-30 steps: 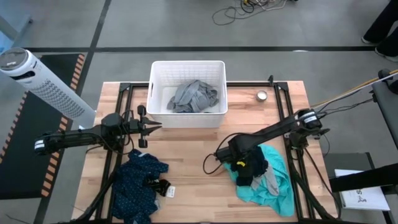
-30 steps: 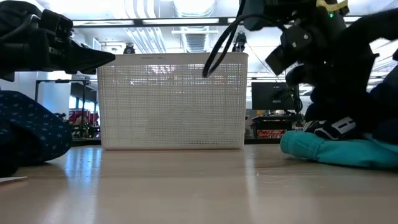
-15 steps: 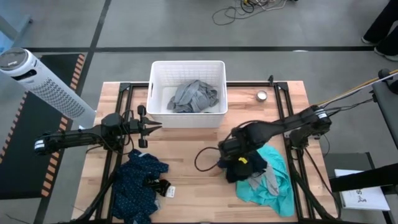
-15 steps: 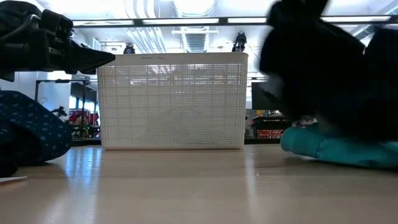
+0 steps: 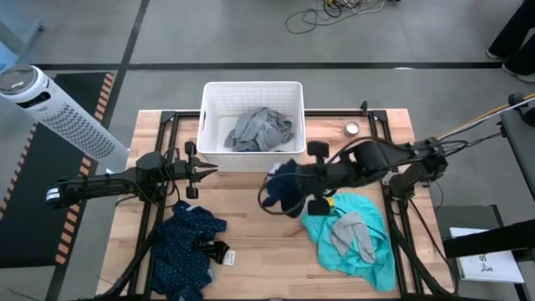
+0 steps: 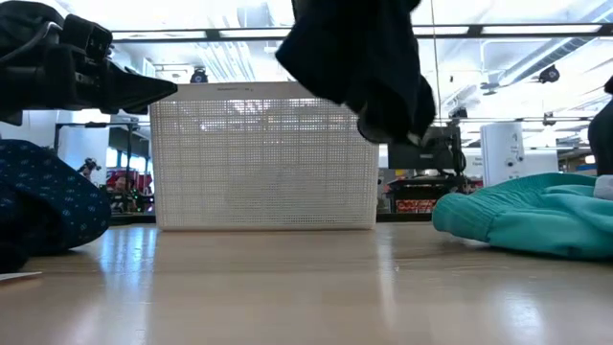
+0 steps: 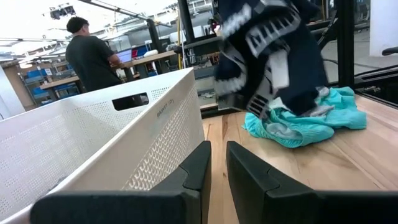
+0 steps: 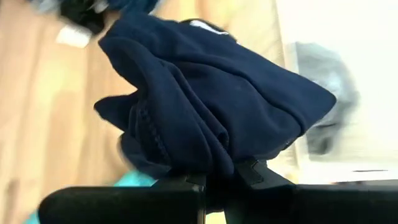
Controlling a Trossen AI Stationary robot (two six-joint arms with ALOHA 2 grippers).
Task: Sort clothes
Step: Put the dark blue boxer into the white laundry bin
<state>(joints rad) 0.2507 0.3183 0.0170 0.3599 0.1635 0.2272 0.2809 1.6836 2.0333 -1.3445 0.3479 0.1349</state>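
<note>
High view: right gripper (image 5: 299, 179) out over the middle of the wooden table (image 5: 251, 226), clamped on a small navy garment (image 5: 282, 187) that hangs off the boards just in front of the white basket (image 5: 252, 125). A grey garment (image 5: 261, 129) lies inside that basket. A teal garment (image 5: 359, 247) is spread at the table's right, with a grey piece (image 5: 351, 234) lying on top of it. A navy patterned garment (image 5: 188, 242) is heaped at the left front. The left gripper (image 5: 203, 170) waits beside the basket's left front corner, fingers drawn almost together with nothing between them. A small metal tin (image 5: 352, 128) sits near the far right edge; a white tower fan (image 5: 58, 113) stands off the table's left.

Low view: the navy garment (image 6: 359, 57) hangs clear of the tabletop in front of the basket (image 6: 263, 158). The teal garment (image 6: 527, 216) rests on the boards at right, the patterned one (image 6: 48, 206) at left.

Left wrist view: own fingers (image 7: 196, 171) a narrow gap apart and empty beside the basket wall (image 7: 106, 143). The lifted navy garment (image 7: 270, 53), with white markings, hangs above the teal heap (image 7: 305, 118). A person (image 7: 93, 59) stands in the room beyond.

Right wrist view: fingers (image 8: 249, 171) pinched tight on a fold of the navy garment (image 8: 205, 118), which bunches over them; the picture is blurred.
</note>
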